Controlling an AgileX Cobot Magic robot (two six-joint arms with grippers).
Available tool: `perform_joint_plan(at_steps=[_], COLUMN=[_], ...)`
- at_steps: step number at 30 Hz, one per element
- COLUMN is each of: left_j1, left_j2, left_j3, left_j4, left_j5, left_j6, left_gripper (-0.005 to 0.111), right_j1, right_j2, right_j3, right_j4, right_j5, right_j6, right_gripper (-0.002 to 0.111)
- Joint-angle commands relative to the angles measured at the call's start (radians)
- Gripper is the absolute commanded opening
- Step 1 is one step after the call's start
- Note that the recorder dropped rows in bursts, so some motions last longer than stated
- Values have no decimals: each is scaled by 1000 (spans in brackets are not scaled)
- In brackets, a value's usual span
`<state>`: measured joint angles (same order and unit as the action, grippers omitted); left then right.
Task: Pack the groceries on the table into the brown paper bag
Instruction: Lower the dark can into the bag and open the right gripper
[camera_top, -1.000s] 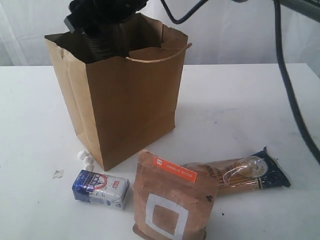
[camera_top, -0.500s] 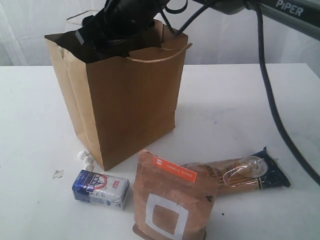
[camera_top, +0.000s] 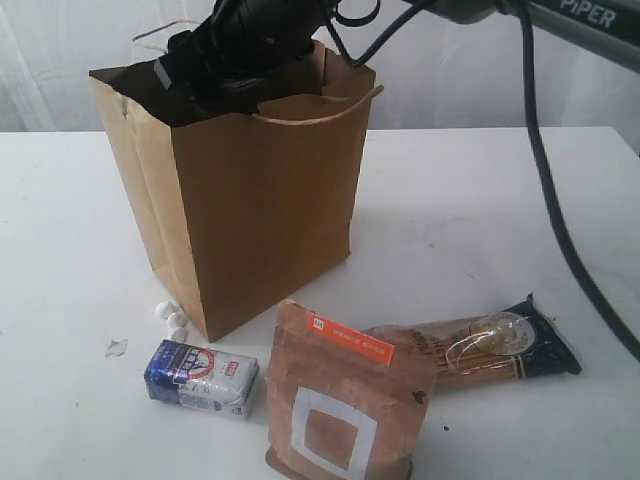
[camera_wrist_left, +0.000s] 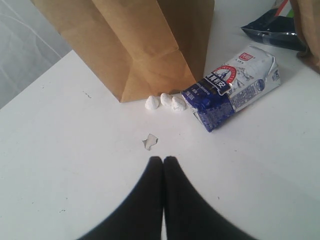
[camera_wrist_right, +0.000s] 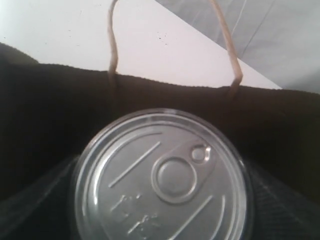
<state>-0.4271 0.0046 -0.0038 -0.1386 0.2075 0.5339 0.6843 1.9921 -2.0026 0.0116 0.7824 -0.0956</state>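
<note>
My right gripper (camera_wrist_right: 162, 210) is shut on a tin can (camera_wrist_right: 162, 175) with a ring-pull lid, and holds it within the mouth of the brown paper bag (camera_top: 260, 220). In the exterior view only the black wrist (camera_top: 245, 45) shows at the bag's top. In front of the bag, on the table (camera_top: 480, 220), are the blue-white packet (camera_top: 200, 377), the brown pouch with a white square (camera_top: 340, 400) and the blue-ended spaghetti pack (camera_top: 490, 350). My left gripper (camera_wrist_left: 163, 160) is shut and empty above the table, short of the packet (camera_wrist_left: 235, 85) and the bag's corner (camera_wrist_left: 145, 45).
White crumbs (camera_wrist_left: 165, 102) lie at the bag's front corner, and a small scrap (camera_wrist_left: 149, 141) lies just beyond my left fingertips. The bag's cord handle (camera_wrist_right: 112, 40) stands up behind the can. A black cable (camera_top: 555, 200) hangs along the right side.
My right arm has shifted over the bag's mouth, and more of its forearm now shows at the top right. The things on the table have not moved.
</note>
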Motion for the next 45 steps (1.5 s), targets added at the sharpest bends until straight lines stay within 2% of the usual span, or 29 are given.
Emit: perform_joint_plan(at_steps=[1, 3, 5, 9, 12, 19, 22, 27, 28, 37, 45], left_j1=[-4, -4, -4, -4, -4, -4, -4, -4, -4, -4, -4], left_j2=[-5, -5, -5, -5, -5, -5, -5, -5, -5, -5, -5], left_j3=[4, 4, 4, 4, 4, 4, 4, 4, 4, 4, 4], left_j4=[-10, -10, -10, -10, -10, -10, -10, -10, -10, -10, -10], left_j5=[2, 2, 2, 2, 2, 2, 2, 2, 2, 2, 2], left_j6=[-3, -3, -3, -3, -3, -3, -3, -3, -3, -3, -3], left_gripper=[0, 0, 0, 0, 0, 0, 0, 0, 0, 0, 0], right_j1=[-7, -7, -7, -7, -7, 13, 24, 39, 42, 56, 56], right_j2=[-29, -32, -32, -41, -48, -44, -36, -36, -36, -36, -40], right_j3=[-8, -8, -8, -8, -10, -10, -10, -10, -10, -14, -14], right_j4=[-12, -12, -22, -122, -201, -244, -206, -161, -161, -161, -253], right_j5=[-15, -13, -13, -11, -1, 80, 93, 87, 87, 91, 143], right_j6=[-1, -1, -1, -1, -6, -137, -210, -238, -238, -238, -163], right_gripper=[57, 56, 51, 23, 11, 10, 18, 59, 64, 67, 88])
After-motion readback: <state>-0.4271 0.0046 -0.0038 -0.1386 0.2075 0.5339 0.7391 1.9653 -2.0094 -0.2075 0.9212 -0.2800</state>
